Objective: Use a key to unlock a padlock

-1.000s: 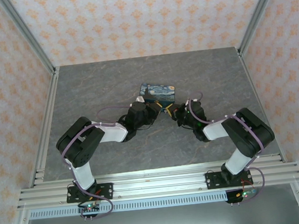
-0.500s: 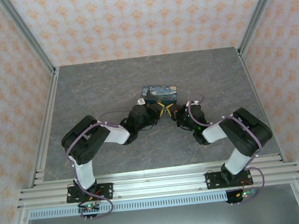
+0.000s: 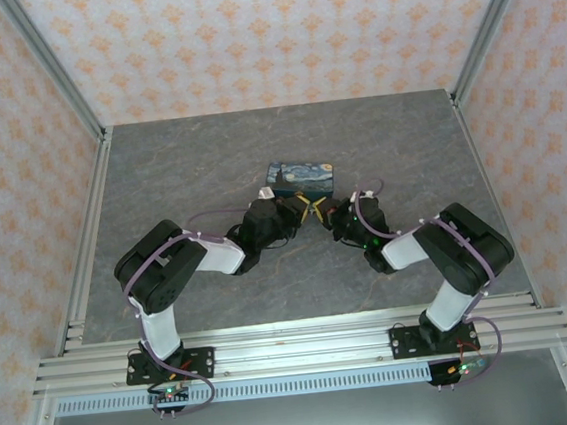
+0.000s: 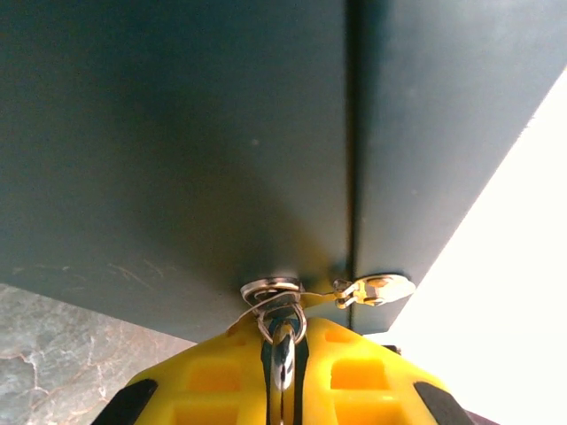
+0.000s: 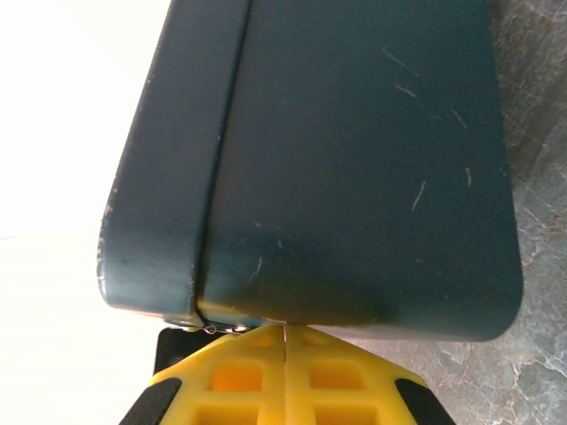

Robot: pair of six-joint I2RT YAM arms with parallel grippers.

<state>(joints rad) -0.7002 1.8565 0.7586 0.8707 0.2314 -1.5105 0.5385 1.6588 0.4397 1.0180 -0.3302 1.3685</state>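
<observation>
Patterned walls [image 3: 246, 35] enclosed a grey marbled surface [image 3: 158, 164], framed by metal posts [image 3: 54, 74] at the far corners.

Left side: broad bare surface lay between the left frame and the left arm. This gave the left elbow free room to swing.

The left claw [image 4: 283, 341] was pinched almost shut on the small metal padlock. A wire ring [image 4: 282, 319] looped just above the fingertips. The padlock's shackle appeared to hang at the round metal disc [image 4: 270, 286] on the box's dark teal side. A small metal tab [image 4: 379, 288] hung just beside the disc.

Centre: the box [image 3: 300, 176] lay flat on the surface, painted face up, a little beyond both claws and well apart from every wall.

Right side: the right claw [image 5: 285, 341] was fully shut, most likely on the thin key. Its tips were in front of the box's near side, by the left claw's tips.

Judgement on the step in hand, turning the key:
- Rotate the right wrist about the key's own axis. Any sideways load would likely shift the padlock or bend the key.
- Use the left claw as a brace against the padlock turning.
- Keep the pinch firm. The key was small and could slip.

Clearance: the two wrists crowded each other at the box's near side, so wrist roll was the tight spot. Open surface lay beyond and to the right. The base rail [image 3: 296, 347] was well behind.
</observation>
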